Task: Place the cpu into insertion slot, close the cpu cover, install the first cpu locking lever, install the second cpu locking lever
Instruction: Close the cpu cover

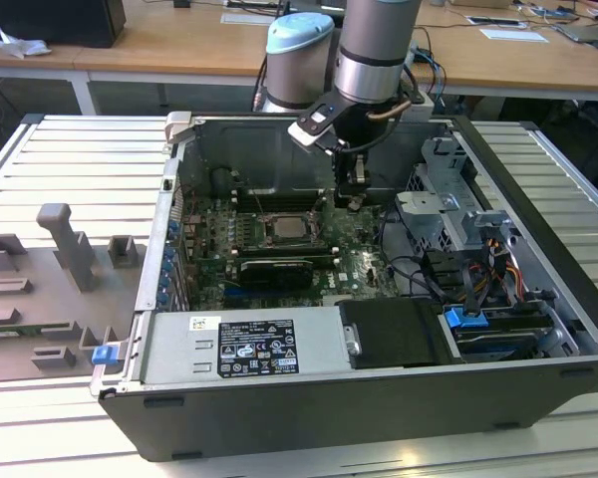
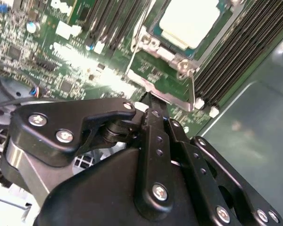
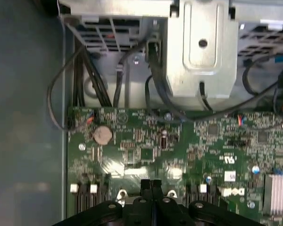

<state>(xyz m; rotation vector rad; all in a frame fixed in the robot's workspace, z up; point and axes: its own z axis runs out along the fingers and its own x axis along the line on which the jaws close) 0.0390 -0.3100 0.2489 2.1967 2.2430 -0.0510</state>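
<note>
Item, the exterior view's left: grey fixture tray [image 1: 20, 299], outside the case, carrying grey moulded blocks and one small blue clip [image 1: 104, 354] at its near edge. Item: open computer case [image 1: 538, 279], lying on its side and containing the green motherboard [image 1: 364, 264], a labelled power supply [image 1: 249, 349] at 6 o'clock of the board, and a metal drive cage [image 1: 448, 214] at 3 o'clock. Item: insertion slot [image 1: 312, 231], mid-board, between banks of long black memory slots [image 2: 240, 52]; contents, the cpu [image 1: 282, 227], seated flat, square and so without a long axis, its pale top showing in the second wrist view [image 2: 191, 21]. Item: cpu cover [image 2: 155, 43], a silvery frame that appears to lie down over the cpu's edges; a thin locking lever [image 2: 193, 89] runs along one side of the slot, whether latched cannot be told. Item: gripper [image 1: 351, 199], the one arm's, hanging inside the case; the cpu lies at about 8 o'clock from it in the exterior view, near but apart. Jaws pressed together, a hairline seam between them in the first wrist view [image 3: 151, 182], with nothing seen held; in the second wrist view the tips [image 2: 148, 99] sit just beside a metal tab at the slot's corner, contact uncertain. Judged: cpu placed, cover and lever work in hand.
</note>
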